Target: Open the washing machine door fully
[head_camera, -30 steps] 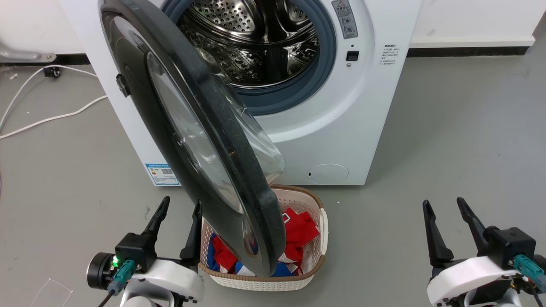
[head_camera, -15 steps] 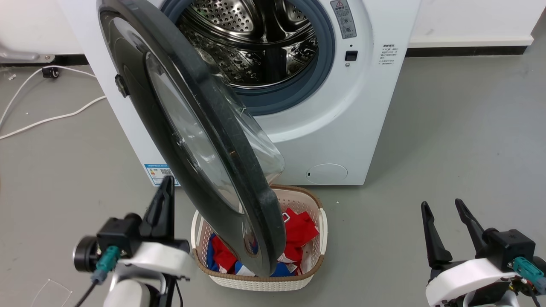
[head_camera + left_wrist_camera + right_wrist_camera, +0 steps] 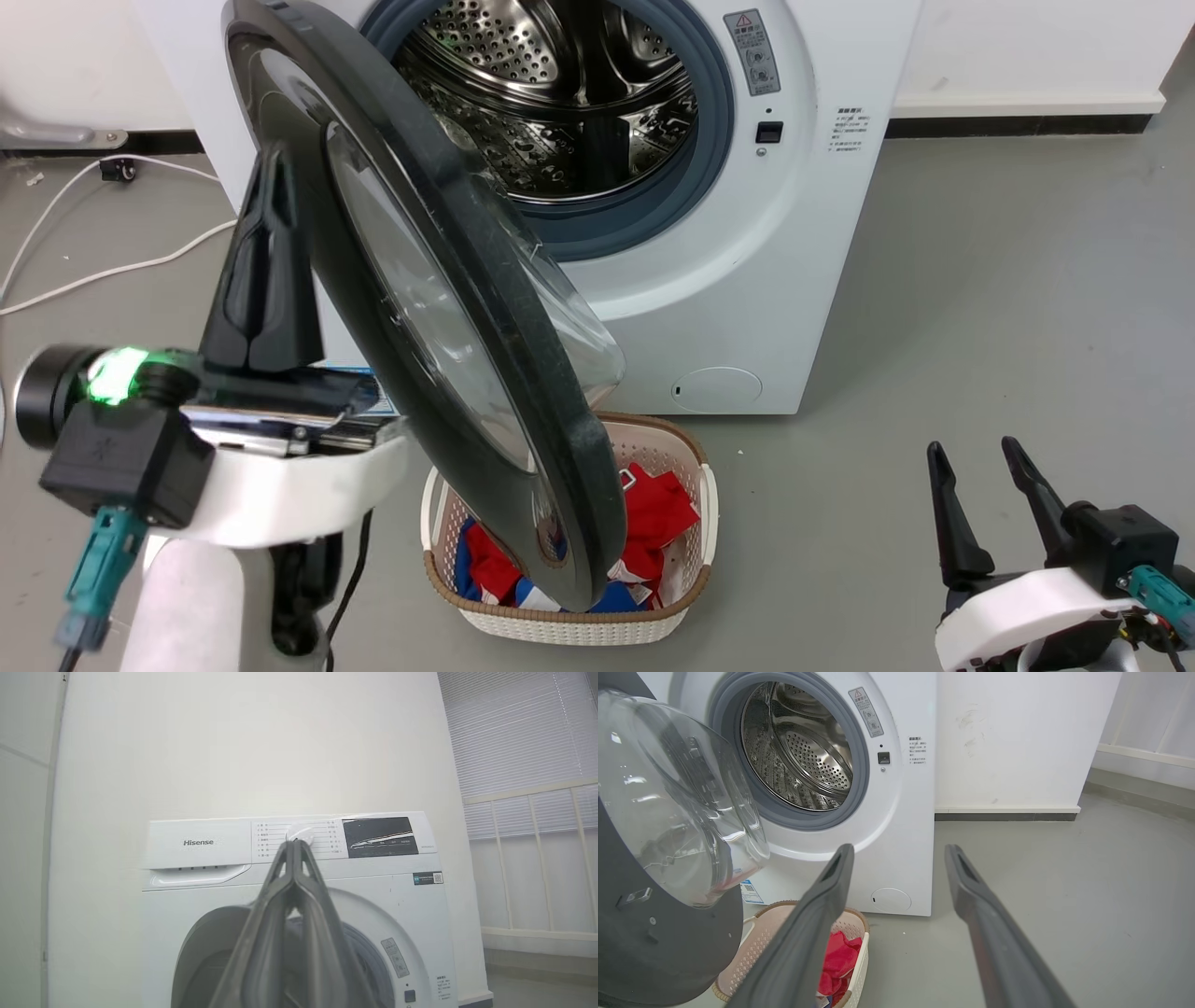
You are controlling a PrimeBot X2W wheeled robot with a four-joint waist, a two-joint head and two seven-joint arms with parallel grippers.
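At the far left of the head view a white cable (image 3: pixel 112 271) lies on the floor. Right of it the left hand (image 3: pixel 271 201) is raised, its two fingers pressed together with nothing between them, pointing up the frame. The washing machine door (image 3: pixel 439 308) lies directly to its right. I cannot tell whether the fingers touch the door's black outer face.

The door is part-way open. It is hinged at the upper left, and its long span runs down to the lower centre, with the glass bowl facing the drum (image 3: pixel 560 103). Its free edge hangs over a basket (image 3: pixel 560 621) of red and blue clothes, which looks low enough not to block the swing.

Opening fully means swinging towards the left of the frame, so the nearer left hand seems to be on the side the door must travel into.

The washing machine (image 3: pixel 747 280) fills the upper middle. At the lower right the right hand (image 3: pixel 971 448) is well apart from the door, fingers spread and empty.
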